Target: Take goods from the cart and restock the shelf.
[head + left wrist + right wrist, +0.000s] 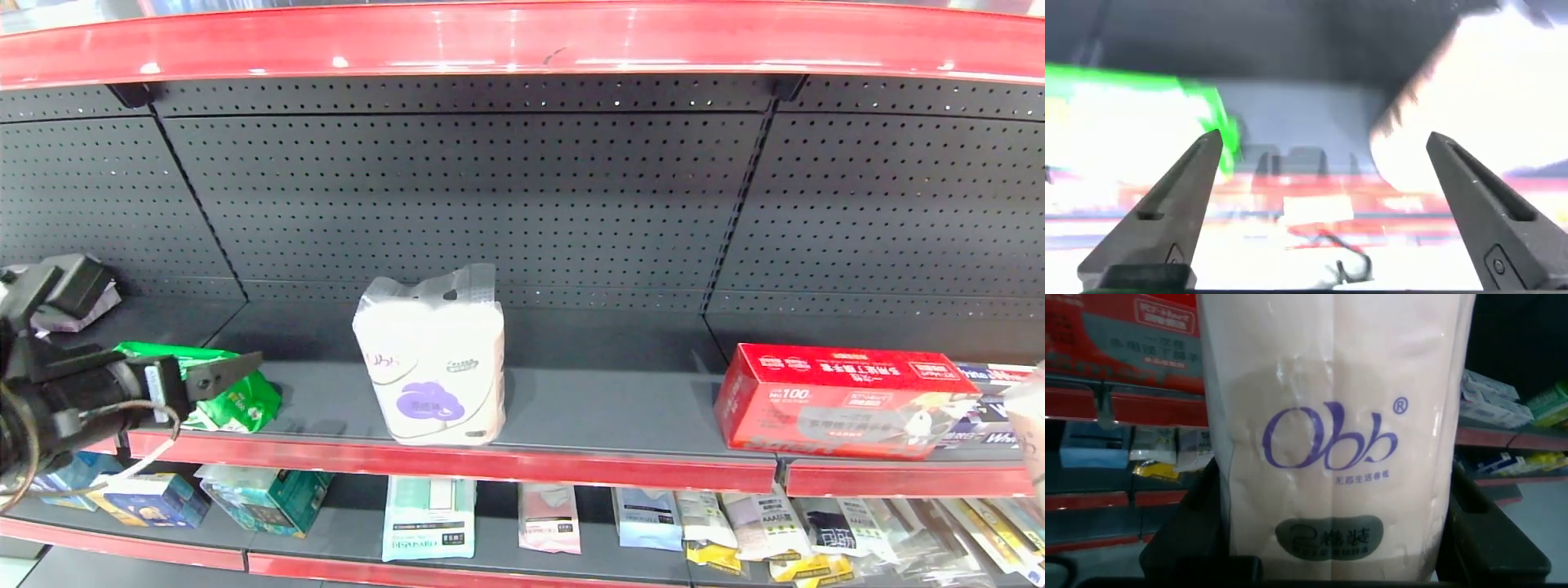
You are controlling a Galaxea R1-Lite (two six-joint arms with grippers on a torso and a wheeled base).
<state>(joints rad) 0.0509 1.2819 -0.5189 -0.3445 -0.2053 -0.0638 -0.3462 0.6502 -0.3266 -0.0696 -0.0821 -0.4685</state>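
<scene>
— Where is the paper roll pack (pixel 1331 416) sitting?
— The right fingers (pixel 1490 531) are squeezing it just past the right edge of the head view, near the red box (pixel 841 400) on the shelf (pixel 612 392).
— And the left fingers (pixel 1176 212)?
— They are gaping wide, holding nothing, low on the left.
— What could be going wrong?
— I think the soft pack could be bumping the red box and tipping over.
</scene>
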